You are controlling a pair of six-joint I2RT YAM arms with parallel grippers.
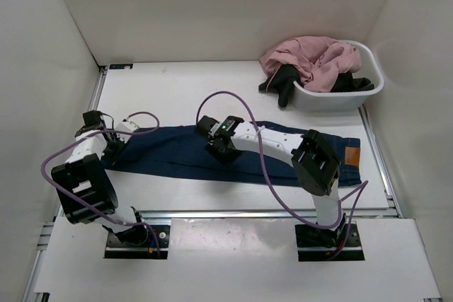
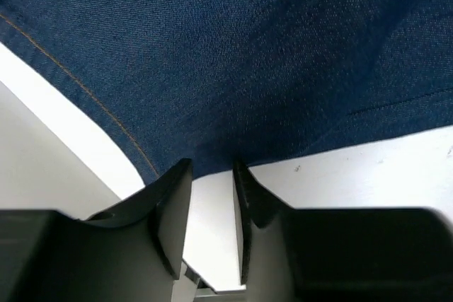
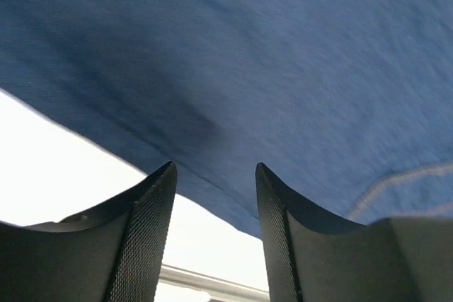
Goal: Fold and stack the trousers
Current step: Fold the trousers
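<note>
While the trousers (image 1: 177, 152) lie stretched flat across the white table (image 1: 212, 90), leg ends to the left and waistband to the right, both arms are seen lowered over the denim. The tan patch (image 1: 352, 157) is shown at the right end, near the table's edge.

Over at the leg ends, the left gripper (image 1: 113, 148) is set down at the hem. From its wrist camera, the fingers (image 2: 173, 206) are seen drawn close, only a narrow slit of table between them, tips at the cloth's edge. Creases run toward those tips, yet whether denim is actually pinched cannot be told.

Mid-length now: the right gripper (image 1: 221, 148) is moving above the legs, its fingers (image 3: 145, 224) spread wide, released, nothing held.

At the far right corner, a pink garment (image 1: 311, 58) and a black garment (image 1: 283, 83) are heaped in a white basin (image 1: 368, 90), well apart from the jeans.
</note>
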